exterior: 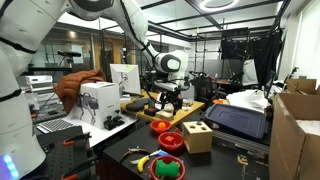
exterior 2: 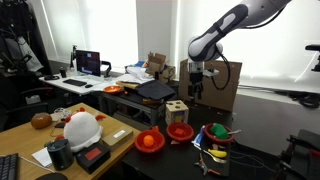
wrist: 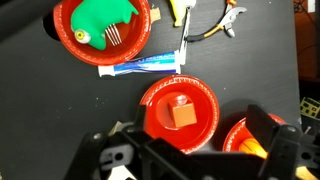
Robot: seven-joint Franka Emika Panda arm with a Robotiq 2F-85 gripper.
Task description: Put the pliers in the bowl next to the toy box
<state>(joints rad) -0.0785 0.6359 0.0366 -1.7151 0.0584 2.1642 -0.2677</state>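
Approaching for the grasp: holding the gripper [exterior: 169,97] high, jaws spread and empty, pliers [wrist: 208,24] lying on the dark table [wrist: 255,80] near a tube [wrist: 145,66]. Likely calling next for descending onto the bowl holding the orange ball. Showing pliers clearly in the wrist view; revealing the toy box [exterior: 197,136] and adjacent bowl [exterior: 172,140] in an exterior view.

In the wrist view the black table [wrist: 268,70] carries a red bowl [wrist: 180,108] at centre, a second bowl [wrist: 100,30] at 11 o'clock and a third bowl [wrist: 243,140] at 4 o'clock. A tube [wrist: 145,65] lies toward 12 o'clock between the first two. The pliers [wrist: 222,25] lie at 1 o'clock, touching no bowl.
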